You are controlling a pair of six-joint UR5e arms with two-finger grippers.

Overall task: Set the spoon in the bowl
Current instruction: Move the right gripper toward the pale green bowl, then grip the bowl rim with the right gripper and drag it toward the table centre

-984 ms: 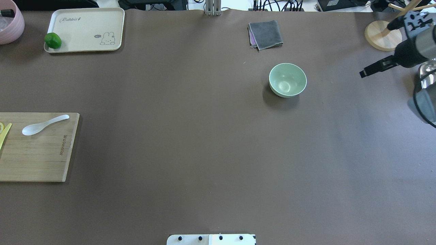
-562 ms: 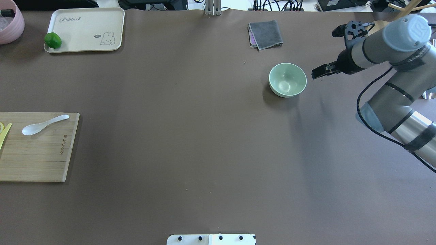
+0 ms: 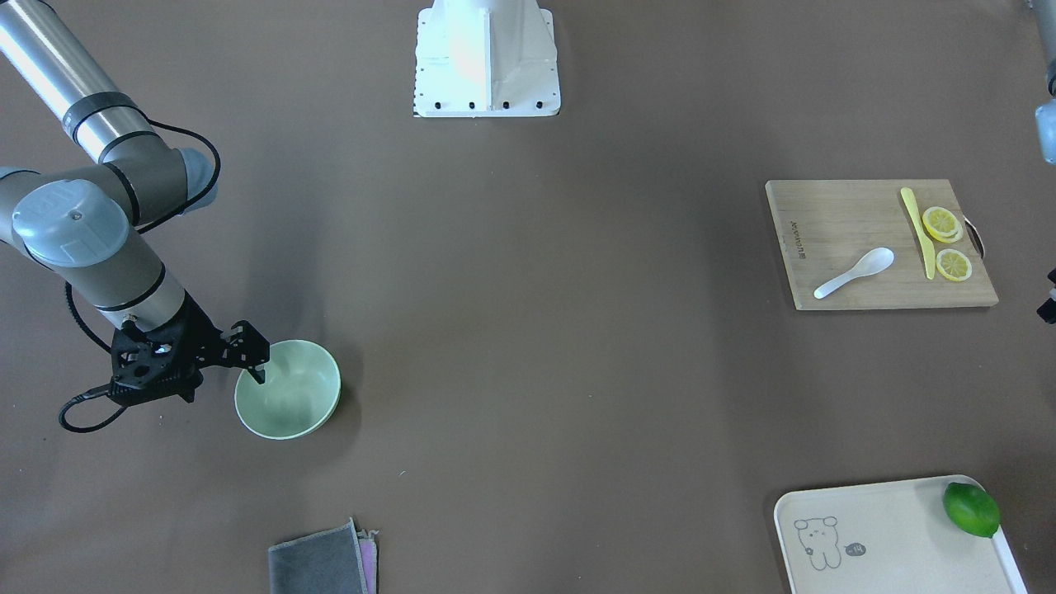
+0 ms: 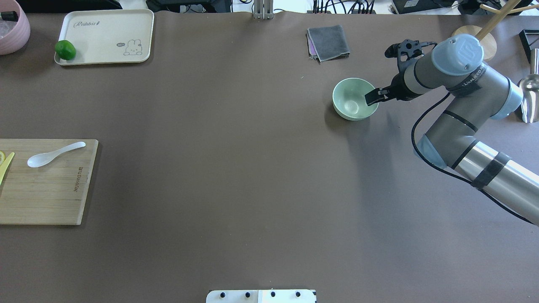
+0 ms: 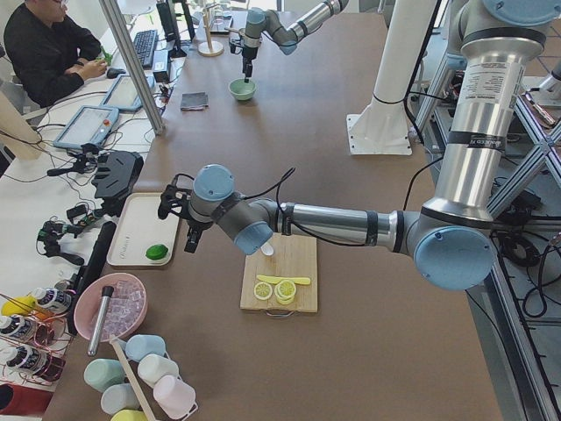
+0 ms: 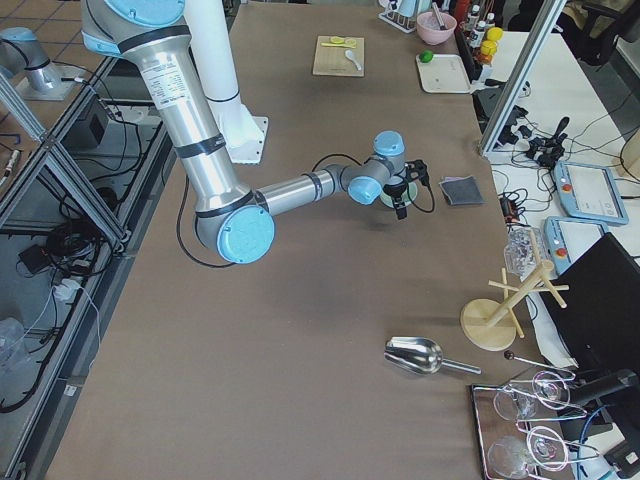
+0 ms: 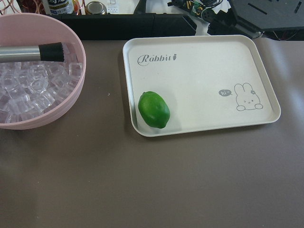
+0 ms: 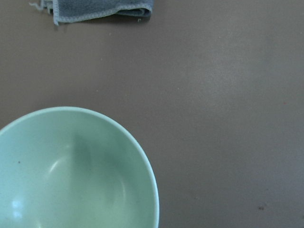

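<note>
The white spoon [image 4: 54, 154] lies on the wooden cutting board [image 4: 50, 189] at the table's left edge; it also shows in the front view [image 3: 854, 273]. The mint-green bowl [image 4: 351, 99] stands empty right of centre, towards the far side, and also shows in the front view [image 3: 297, 404] and the right wrist view [image 8: 71, 175]. My right gripper [image 4: 372, 97] points down at the bowl's right rim, looks open and holds nothing; it also shows in the front view [image 3: 254, 367]. My left gripper [image 5: 188, 239] hovers near the tray, far from the spoon; it is open.
A yellow knife [image 3: 917, 231] and lemon slices [image 3: 941, 223] share the board. A cream tray [image 4: 105, 29] with a lime [image 4: 65, 49] and a pink ice bowl [image 4: 12, 29] sit far left. A grey cloth [image 4: 328, 42] lies behind the bowl. A metal scoop [image 4: 528, 90] is far right.
My right arm has swung in from the table's right edge, and its gripper now stands at the bowl's right rim. The spoon and the bowl have not moved.
</note>
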